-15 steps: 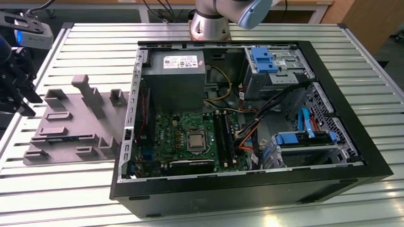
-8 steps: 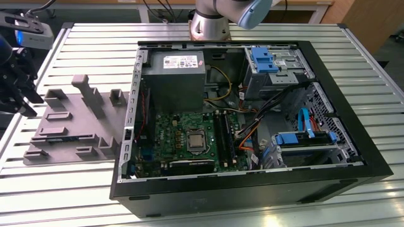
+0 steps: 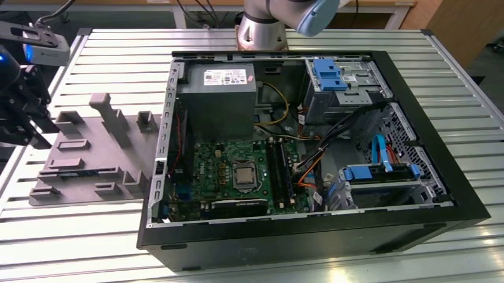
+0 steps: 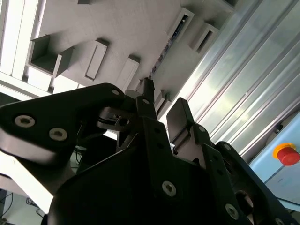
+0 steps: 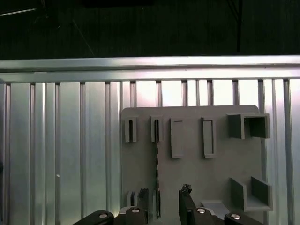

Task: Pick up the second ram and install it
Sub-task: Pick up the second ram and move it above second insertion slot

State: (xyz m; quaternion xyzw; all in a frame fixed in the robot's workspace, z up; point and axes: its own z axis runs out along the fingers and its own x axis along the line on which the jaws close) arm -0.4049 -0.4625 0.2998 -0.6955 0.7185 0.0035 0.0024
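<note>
**Gripper** (image 5: 164, 189): your claw is part open, its fingers (image 5: 186, 202) parted with a clear gap between them in both wrist views. It holds nothing.

**Second ram** (image 5: 156, 173): a thin dark stick, set on edge in a slot of the grey holder tray (image 5: 220, 178). It lies well below your parted fingers, and it is unclamped.

**Grey holder tray**: this lies flat on the ribbed metal table (image 5: 56, 140). In the exterior view your claw hangs over the tray's left side.

**Open computer case** (image 3: 315, 242): this stands just beside the tray, on the exterior view's right.
</note>
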